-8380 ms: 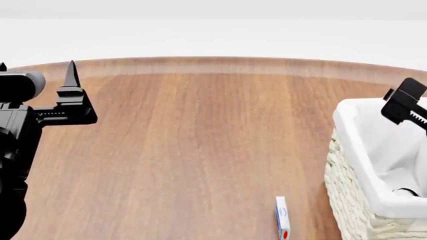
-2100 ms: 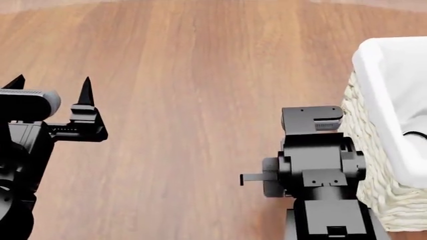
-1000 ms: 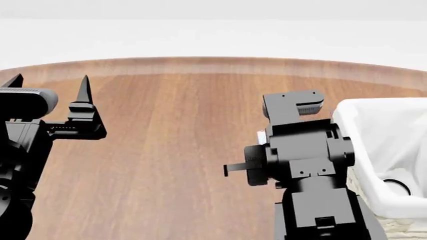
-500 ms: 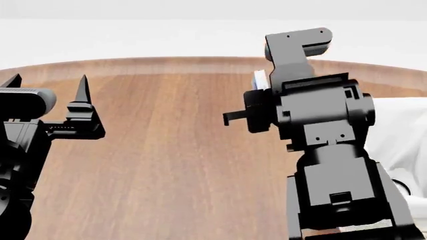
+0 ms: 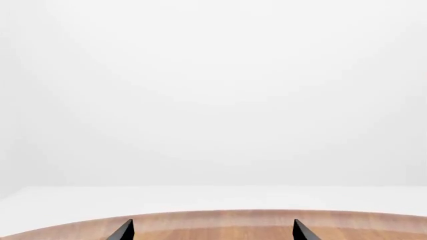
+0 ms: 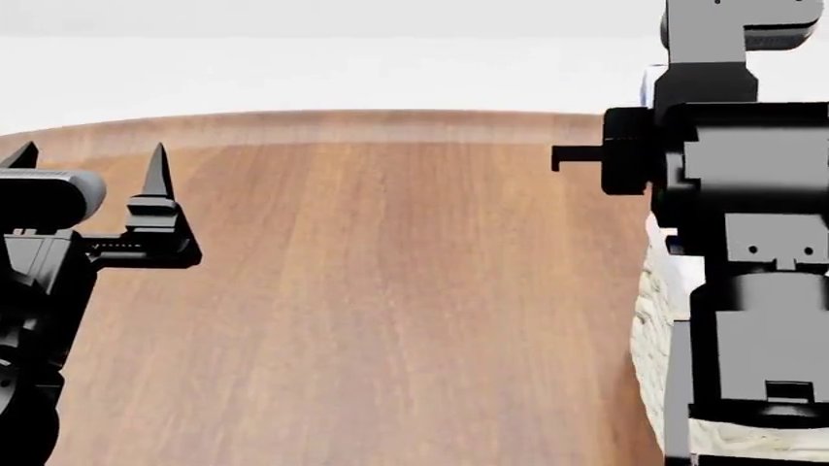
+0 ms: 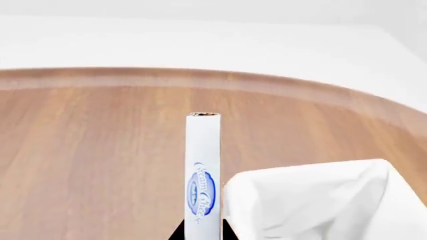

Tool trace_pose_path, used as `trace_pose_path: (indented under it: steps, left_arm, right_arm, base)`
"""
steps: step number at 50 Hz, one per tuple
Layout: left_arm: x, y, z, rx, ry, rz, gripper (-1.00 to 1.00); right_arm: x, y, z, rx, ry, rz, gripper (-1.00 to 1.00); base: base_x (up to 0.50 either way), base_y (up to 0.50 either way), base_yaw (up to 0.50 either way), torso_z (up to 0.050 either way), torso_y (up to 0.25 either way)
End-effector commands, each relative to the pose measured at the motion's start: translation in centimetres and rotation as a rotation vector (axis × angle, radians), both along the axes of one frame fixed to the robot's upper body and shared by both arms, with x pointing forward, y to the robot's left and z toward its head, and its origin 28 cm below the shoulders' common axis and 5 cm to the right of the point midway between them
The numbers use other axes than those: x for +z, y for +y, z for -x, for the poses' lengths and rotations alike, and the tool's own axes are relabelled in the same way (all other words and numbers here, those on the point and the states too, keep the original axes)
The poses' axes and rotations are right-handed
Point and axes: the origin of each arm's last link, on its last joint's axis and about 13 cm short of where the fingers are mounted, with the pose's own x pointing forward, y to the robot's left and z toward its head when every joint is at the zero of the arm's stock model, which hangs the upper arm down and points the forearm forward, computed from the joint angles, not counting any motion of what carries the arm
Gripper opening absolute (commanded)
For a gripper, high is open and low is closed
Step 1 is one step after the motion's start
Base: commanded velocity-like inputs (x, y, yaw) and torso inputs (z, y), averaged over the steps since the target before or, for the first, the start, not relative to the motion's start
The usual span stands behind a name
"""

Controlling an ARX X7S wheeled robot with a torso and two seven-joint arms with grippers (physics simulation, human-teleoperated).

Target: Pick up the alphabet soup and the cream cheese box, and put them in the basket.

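One cream cheese box [image 7: 203,175], one basket [image 7: 313,200], seemingly tool-held.

We can read only one text: blue script letters inside a blue oval on the narrow white edge of the cream cheese box [image 7: 202,175], seen in the right wrist view. It seems to say "Cream Cheese", though the letters are small and run along the edge. Elsewhere we find nothing readable.
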Motion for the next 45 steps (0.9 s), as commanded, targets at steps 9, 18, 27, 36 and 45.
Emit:
trace_pose_path:
  steps: [9,18,27,36,45]
  left_arm:
    - [-0.1,0.0,0.0,0.002,-0.001,-0.003,1.0]
    - [-0.2,-0.1,0.0,0.0,-0.002,-0.004,1.0]
    - [-0.3,0.0,0.0,0.002,-0.001,-0.005,1.0]
    - [-0.2,-0.1,0.0,0.002,-0.002,-0.007,1.0]
    - [-0.3,0.0,-0.1,0.003,-0.002,-0.008,1.0]
  right_arm:
    - [-0.7,-2.8,0.8,-0.141,-0.002,-0.03,-1.0]
    - [-2.0,-4.3,1.0,-0.246,0.022,-0.046,-1.0]
    - [-2.9,-5.4,1.3,-0.34,0.042,-0.063,-1.0]
    - [-3.7,-6.0,1.3,-0.371,0.056,-0.084,-1.0]
    - [-4.2,-6.1,1.2,-0.378,0.072,-0.099,-1.0]
  base:
    - [0.0,0.0,0.0,0.0,0.002]
    - [0.0,0.0,0.0,0.0,0.0]
    - [0.0,0.0,0.0,0.0,0.0]
    - [0.0,0.0,0.0,0.0,0.001]
    - [0.0,0.0,0.0,0.0,0.0]
